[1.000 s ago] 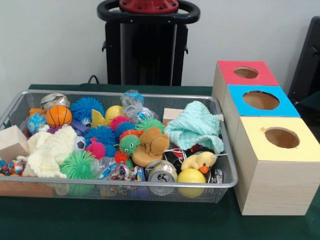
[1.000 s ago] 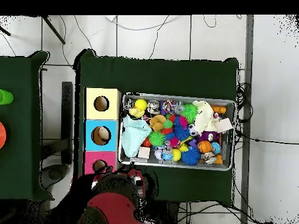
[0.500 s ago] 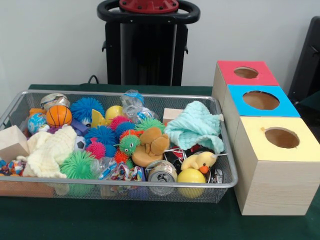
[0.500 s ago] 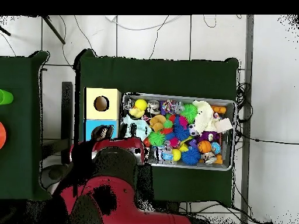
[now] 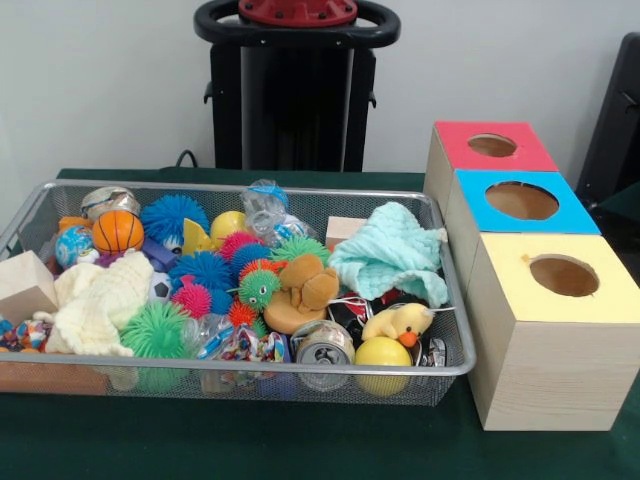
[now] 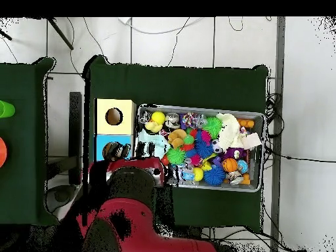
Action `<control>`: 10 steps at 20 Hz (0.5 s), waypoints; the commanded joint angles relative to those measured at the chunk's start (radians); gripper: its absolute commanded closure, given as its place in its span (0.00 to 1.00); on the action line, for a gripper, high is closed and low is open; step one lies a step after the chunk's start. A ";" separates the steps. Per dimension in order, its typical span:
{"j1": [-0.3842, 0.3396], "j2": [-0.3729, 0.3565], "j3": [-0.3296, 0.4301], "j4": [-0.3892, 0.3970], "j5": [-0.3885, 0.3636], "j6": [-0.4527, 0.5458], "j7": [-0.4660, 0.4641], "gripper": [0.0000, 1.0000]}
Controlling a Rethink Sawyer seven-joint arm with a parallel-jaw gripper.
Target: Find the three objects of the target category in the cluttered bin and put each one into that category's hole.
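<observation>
1. Silver wire-mesh bin (image 5: 30,215) sits heaped with toys, just beside the three boxes.
2. The hole (image 5: 492,145) in the red-faced box lies farthest back.
3. Overhead, the gripper (image 6: 125,152) hangs over the blue box (image 5: 520,200); its opening cannot be told.

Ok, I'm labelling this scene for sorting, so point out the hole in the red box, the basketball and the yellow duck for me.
hole (image 5: 492,145), front view, middle of the dark round opening.
basketball (image 5: 118,231), front view, centre of its orange surface.
yellow duck (image 5: 398,323), front view, on its plush body.
</observation>
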 commanded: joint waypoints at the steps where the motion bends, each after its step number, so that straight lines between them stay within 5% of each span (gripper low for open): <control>1: -0.013 0.015 -0.011 0.085 0.015 0.141 0.065 0.00; 10: 0.006 0.013 -0.015 0.071 -0.011 0.172 0.077 0.00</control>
